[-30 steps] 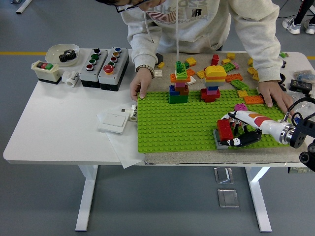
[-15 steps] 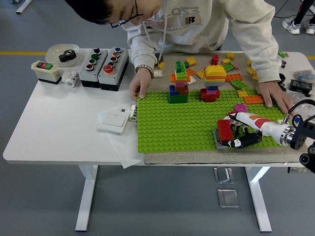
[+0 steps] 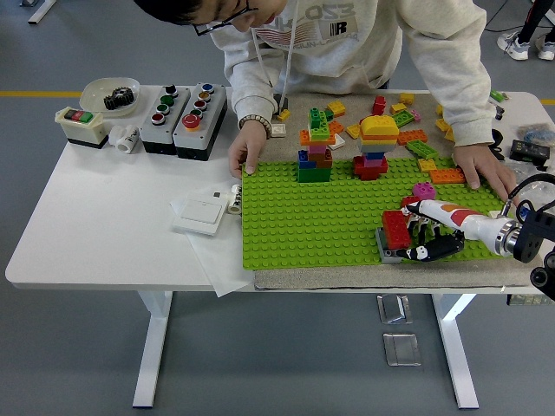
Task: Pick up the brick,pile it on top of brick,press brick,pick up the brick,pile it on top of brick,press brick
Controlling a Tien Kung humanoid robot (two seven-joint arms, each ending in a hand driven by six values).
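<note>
- Person's hands point(image 3: 249, 149) press flat on the far corners of the large green studded baseplate point(image 3: 303, 217); two multicoloured brick towers point(image 3: 316, 147) stand between them, loose bricks behind.
- My right hand point(image 3: 427, 236) reaches in low from the right, fingers curled beside the red rectangular brick point(image 3: 396, 228) on a grey brick at the baseplate's near right edge; whether I grip it, I cannot tell.

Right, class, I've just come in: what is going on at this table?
The robot's right hand reaches in from the right, its fingers curled beside a red brick that sits on a grey brick at the near right of the green baseplate. Two brick towers stand at the plate's far edge. A person leans over the far side, one hand on the plate's far left corner and the other hand beside loose bricks.
</note>
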